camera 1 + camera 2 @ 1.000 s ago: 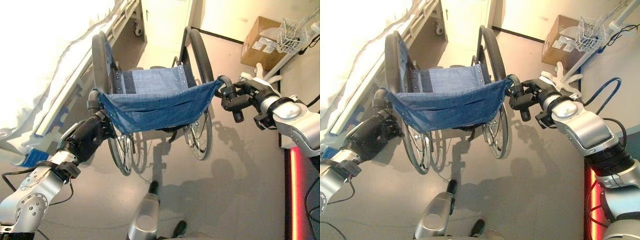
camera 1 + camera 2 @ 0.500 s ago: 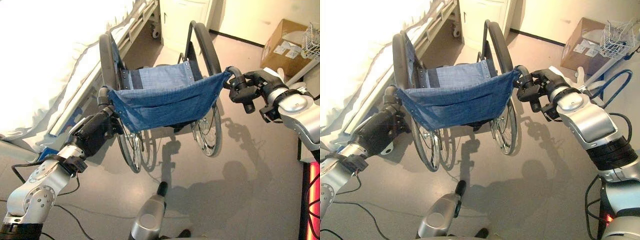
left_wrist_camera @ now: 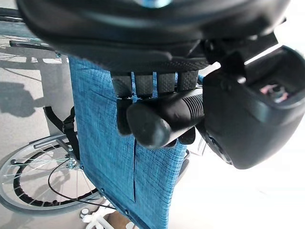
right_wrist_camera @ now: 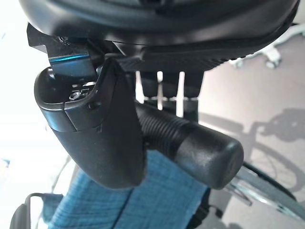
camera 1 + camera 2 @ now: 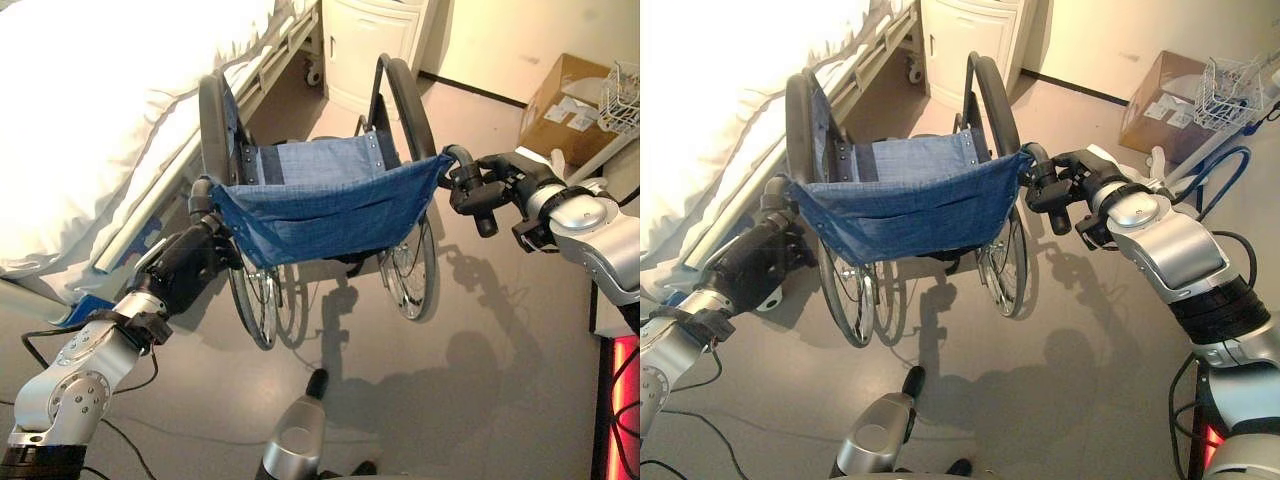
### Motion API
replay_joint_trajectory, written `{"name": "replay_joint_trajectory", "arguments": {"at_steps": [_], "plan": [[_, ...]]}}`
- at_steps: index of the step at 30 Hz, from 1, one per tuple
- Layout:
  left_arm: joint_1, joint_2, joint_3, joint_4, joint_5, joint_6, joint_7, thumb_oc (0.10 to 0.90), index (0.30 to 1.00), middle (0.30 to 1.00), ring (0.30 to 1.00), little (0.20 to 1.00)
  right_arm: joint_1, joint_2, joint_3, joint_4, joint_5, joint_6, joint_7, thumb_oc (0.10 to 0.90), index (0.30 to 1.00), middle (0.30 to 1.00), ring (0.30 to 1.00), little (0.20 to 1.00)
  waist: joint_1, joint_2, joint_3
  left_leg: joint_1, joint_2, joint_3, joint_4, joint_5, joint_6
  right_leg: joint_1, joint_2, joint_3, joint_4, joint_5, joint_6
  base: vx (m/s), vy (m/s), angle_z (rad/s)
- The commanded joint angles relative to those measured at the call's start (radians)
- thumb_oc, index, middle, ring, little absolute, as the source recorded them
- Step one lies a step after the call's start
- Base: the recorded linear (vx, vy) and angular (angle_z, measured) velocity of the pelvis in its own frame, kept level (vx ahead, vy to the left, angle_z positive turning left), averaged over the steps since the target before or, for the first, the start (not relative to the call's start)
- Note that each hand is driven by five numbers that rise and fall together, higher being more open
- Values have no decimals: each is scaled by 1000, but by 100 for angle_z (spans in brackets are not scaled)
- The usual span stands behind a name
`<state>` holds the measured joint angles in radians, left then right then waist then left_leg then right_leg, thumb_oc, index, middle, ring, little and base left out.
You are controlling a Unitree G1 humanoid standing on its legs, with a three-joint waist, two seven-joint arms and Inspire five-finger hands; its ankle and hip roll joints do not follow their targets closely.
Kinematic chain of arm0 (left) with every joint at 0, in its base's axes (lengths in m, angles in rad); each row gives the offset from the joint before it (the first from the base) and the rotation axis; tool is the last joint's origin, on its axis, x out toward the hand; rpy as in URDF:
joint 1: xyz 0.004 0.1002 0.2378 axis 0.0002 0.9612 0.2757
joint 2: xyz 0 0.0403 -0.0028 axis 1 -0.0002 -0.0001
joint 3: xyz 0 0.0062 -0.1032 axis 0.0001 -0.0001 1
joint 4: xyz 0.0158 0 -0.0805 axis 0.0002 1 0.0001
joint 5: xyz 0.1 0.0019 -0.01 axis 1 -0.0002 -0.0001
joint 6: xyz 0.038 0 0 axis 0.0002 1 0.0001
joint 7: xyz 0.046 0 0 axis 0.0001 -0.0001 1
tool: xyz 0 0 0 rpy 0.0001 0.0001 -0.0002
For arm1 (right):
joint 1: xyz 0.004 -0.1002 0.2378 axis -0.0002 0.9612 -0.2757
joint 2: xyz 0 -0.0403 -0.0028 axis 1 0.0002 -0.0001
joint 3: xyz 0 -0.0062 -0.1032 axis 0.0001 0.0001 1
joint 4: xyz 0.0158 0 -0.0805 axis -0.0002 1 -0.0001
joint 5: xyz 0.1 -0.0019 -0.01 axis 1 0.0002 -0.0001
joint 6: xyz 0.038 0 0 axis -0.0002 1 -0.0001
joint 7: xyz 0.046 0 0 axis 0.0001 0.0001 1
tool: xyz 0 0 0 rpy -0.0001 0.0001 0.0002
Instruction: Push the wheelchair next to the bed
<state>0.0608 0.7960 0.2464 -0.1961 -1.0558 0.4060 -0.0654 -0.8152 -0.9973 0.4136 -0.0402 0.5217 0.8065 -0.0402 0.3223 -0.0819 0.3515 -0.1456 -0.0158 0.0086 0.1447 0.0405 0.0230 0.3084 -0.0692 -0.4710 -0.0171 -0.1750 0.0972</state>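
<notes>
The wheelchair (image 5: pixel 320 200) stands just beside the bed (image 5: pixel 100 130), mostly in place. The left hand (image 5: pixel 185 268) and right hand (image 5: pixel 490 185) have fingers clamped on its push handles.

Bed (image 5: pixel 90 130) cut off — cardboard box (image 5: pixel 565 100) too.

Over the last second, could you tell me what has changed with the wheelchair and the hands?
The view has shifted, so the camera moved; more of the bed shows on the left, which fits a short advance. Nothing was released: the left hand and right hand stay curled round the wheelchair push handles.
</notes>
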Motion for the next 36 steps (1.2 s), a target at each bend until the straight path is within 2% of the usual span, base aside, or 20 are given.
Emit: {"name": "replay_joint_trajectory", "arguments": {"at_steps": [1,2,3,10,17,21,26,29,32,33,35,36], "plan": [[-37,83,70,-71,-13,-126,2,555,533,533,533,533,-7,65,-12,-116,46,-98,11,591,587,587,587,587,33,-14,-150,-47,33,3,38,-4,-116,-105,-42,49,35,92,3,-37,-12,6],[-37,83,70,-69,-10,-126,6,681,721,721,721,721,-5,66,-13,-116,47,-99,8,800,900,900,900,900,33,-14,-150,-46,34,4,37,-3,-116,-104,-42,49,35,92,3,0,0,0],[-37,82,69,-67,-3,-126,12,800,900,900,900,900,-3,67,-16,-115,48,-99,3,800,900,900,900,900,32,-14,-150,-45,35,4,34,-3,-117,-102,-41,49,33,92,3,-24,-17,-3],[-37,88,98,-54,28,-163,39,800,900,900,900,900,5,49,-53,-117,55,-101,-28,800,900,900,900,900,25,-16,-159,-40,41,8,21,2,-122,-97,-40,52,20,95,6,-31,-13,-4],[-25,113,180,-55,57,-206,78,800,900,900,900,900,47,15,-135,-131,80,-126,-86,800,900,900,900,900,18,-17,-171,-33,52,17,1,8,-129,-92,-37,51,9,95,5,-8,-3,-1],[6,118,239,-56,42,-231,73,800,900,900,900,900,106,-11,-217,-150,117,-145,-123,800,900,900,900,900,11,-20,-178,-29,57,23,-10,9,-130,-94,-35,52,3,95,5,0,0,0],[83,79,325,-54,45,-279,109,800,900,900,900,900,254,-16,-371,-176,143,-206,-176,800,900,900,900,900,-5,-10,-181,-26,64,34,-27,15,-134,-99,-31,59,-3,95,3,-42,-10,0],[118,63,354,-50,80,-280,133,800,900,900,900,900,325,-9,-435,-186,146,-240,-207,800,900,900,900,900,-9,-5,-182,-24,68,38,-34,18,-135,-100,-32,61,-7,96,3,-25,2,0],[175,42,415,-8,126,-285,153,800,900,900,900,900,427,-6,-562,-193,182,-295,-246,800,900,900,900,900,-23,1,-184,-25,73,45,-43,20,-137,-107,-34,65,-15,99,4,-40,2,0],[175,44,414,-8,127,-285,152,800,900,900,900,900,433,-5,-566,-196,183,-295,-247,800,900,900,900,900,-21,0,-185,-25,73,45,-43,20,-137,-108,-33,65,-15,100,4,-38,4,0],[220,17,474,25,111,-302,170,800,900,900,900,900,526,16,-670,-205,197,-337,-269,800,900,900,900,900,-38,11,-183,-25,78,51,-53,23,-140,-116,-35,71,-23,103,6,-55,15,1],[224,15,477,25,110,-300,171,800,900,900,900,900,540,19,-682,-210,200,-338,-274,800,900,900,900,900,-37,11,-185,-24,79,51,-55,24,-140,-117,-35,71,-24,104,6,-57,22,3]]}}
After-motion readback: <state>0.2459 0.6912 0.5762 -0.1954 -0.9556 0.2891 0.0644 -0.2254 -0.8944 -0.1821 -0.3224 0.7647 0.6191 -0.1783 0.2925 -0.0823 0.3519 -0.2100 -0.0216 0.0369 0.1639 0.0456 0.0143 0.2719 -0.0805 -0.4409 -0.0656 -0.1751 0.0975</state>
